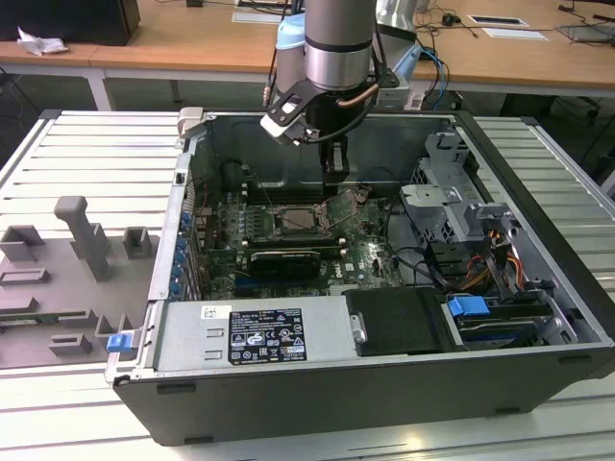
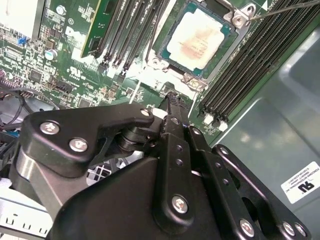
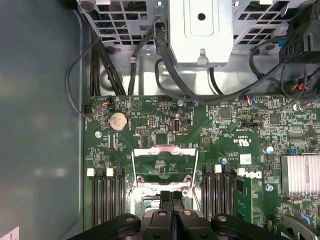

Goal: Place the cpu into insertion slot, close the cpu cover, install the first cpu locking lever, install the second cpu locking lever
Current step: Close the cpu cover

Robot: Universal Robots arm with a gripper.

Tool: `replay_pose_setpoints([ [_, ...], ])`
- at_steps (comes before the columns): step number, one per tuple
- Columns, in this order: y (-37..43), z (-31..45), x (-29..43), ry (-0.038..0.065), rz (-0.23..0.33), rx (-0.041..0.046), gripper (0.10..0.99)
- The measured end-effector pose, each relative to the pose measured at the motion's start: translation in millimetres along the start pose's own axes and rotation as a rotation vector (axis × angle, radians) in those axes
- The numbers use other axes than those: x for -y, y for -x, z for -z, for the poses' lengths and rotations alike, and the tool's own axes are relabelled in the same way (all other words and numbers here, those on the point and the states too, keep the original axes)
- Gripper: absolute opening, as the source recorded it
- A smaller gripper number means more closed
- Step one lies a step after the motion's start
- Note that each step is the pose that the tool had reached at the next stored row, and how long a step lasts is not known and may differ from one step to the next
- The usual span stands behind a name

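Second wrist view: the chip (image 2: 200,41) lies flat in its socket (image 2: 239,19), just beyond the pincer (image 2: 172,100), whose fingers are pressed together with nothing visibly between them. In the exterior view, the raised cover (image 1: 343,206) stands at the socket's edge on the exterior view's right, directly beneath the pincer.

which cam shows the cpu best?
Second wrist view: the cpu lies face-up with its whole top visible. In the exterior view the insertion slot is far off and the cpu is hard to make out. In the first wrist view the open cpu cover and the gripper block it.
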State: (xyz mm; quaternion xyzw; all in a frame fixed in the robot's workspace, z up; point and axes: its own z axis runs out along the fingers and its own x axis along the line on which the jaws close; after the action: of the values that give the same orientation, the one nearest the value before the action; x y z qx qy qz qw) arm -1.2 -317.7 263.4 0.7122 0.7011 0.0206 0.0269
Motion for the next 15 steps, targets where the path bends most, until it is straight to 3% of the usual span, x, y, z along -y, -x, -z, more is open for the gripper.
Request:
replay_pose_setpoints([
  [15,-0.2,-1.0,-14.6,0.0,0.0,0.0,0.106],
])
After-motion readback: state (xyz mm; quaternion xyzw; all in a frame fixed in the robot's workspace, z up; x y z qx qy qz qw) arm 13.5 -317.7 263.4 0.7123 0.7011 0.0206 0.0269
